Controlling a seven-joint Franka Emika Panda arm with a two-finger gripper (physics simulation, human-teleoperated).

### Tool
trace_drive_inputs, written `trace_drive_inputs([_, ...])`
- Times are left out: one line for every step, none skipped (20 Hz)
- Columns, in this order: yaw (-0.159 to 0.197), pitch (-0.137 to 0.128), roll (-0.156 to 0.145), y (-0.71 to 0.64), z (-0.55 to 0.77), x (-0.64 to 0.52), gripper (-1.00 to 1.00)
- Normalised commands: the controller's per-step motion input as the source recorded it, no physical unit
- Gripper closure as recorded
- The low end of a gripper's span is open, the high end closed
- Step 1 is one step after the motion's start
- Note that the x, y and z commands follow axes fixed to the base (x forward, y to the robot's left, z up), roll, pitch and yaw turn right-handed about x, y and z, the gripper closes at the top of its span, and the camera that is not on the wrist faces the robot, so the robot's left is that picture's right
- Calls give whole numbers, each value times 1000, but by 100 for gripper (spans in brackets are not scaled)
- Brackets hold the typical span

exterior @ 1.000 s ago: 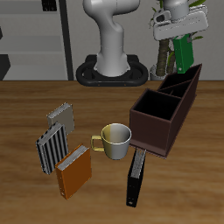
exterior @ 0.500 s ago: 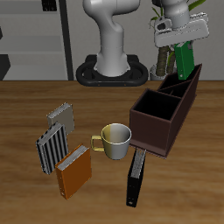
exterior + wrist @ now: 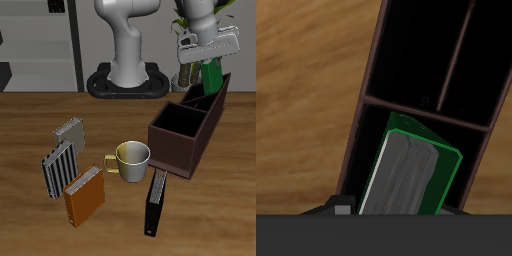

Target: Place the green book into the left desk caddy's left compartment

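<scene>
The gripper [image 3: 209, 55], fingers clamped on the green book [image 3: 212, 76], has moved down towards the caddy [image 3: 190, 125], so the book's lower end is now inside the caddy's far narrow compartment [image 3: 421, 135], being lowered.

Count on the table and above it:
- Green book [image 3: 212, 76]: one.
- Orange-brown book [image 3: 84, 195]: one.
- Black book [image 3: 156, 201]: one.
- Black-and-white striped book [image 3: 59, 165]: one.
- Plain light grey book, farther back [image 3: 69, 132]: one.
- Books in total: five.
- Mug [image 3: 130, 160]: one.
- Desk caddy [image 3: 190, 126]: one; compartments visible in wrist view: three.
</scene>
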Motion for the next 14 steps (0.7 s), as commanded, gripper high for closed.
trace_drive_inputs([24,31,3,15,-206,154,100])
trace_drive_inputs([0,0,0,-19,1,44,100])
trace_drive_inputs([-21,72,-2,-22,-311,156,100])
trace_drive_inputs([-19,13,-38,-68,-174,101,100])
trace_drive_inputs([-21,82,23,21,-291,160,100])
trace_drive_inputs([-15,41,-26,-29,-205,65,100])
trace_drive_inputs([21,13,-26,40,-236,190,100])
trace_drive_inputs([-41,100,20,-22,-376,135,100])
trace_drive_inputs([-8,65,7,-4,-422,96,100])
trace_drive_inputs([13,31,-46,-66,-469,174,100])
trace_drive_inputs([-51,116,-16,-50,-508,223,100])
trace_drive_inputs([0,0,0,10,8,84,100])
trace_drive_inputs([-21,142,30,-38,-626,234,100])
trace_drive_inputs([-40,42,-99,-163,-447,149,100])
